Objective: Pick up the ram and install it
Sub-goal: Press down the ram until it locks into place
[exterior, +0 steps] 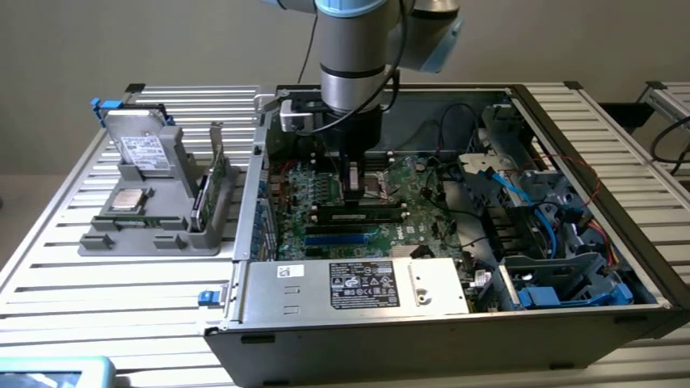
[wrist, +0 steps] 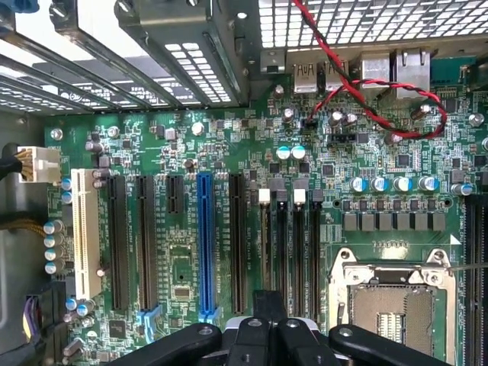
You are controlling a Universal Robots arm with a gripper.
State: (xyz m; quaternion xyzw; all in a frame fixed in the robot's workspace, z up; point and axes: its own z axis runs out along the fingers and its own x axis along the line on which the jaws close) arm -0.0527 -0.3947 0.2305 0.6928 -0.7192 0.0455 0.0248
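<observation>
So right now the arm is reaching down into the open computer case [exterior: 603, 267], with the claw [exterior: 353, 182] low over the motherboard [exterior: 421, 182], right about where the memory slots [exterior: 361, 217] sit. From the wrist view the claw [wrist: 263, 335] has its black fingers [wrist: 293, 339] pinched tight together, and I honestly can't see anything between them, so it looks closed on nothing. Under it you get the four long black memory slots [wrist: 290, 252] running side by side, next to the empty silver CPU socket [wrist: 393, 301], with the blue expansion slot [wrist: 204, 244] and white slot [wrist: 85, 232] further along the board. A red wire [wrist: 366, 103] loops across near the rear ports. The ram [exterior: 216, 174] appears to be outside the case, standing on edge in the grey plastic holder [exterior: 161, 230] on the table [exterior: 119, 283], off toward the exterior view's left, well apart from the claw. A hard drive [exterior: 142, 149] leans upright in that same holder and a processor chip [exterior: 132, 199] lies flat in it.
</observation>
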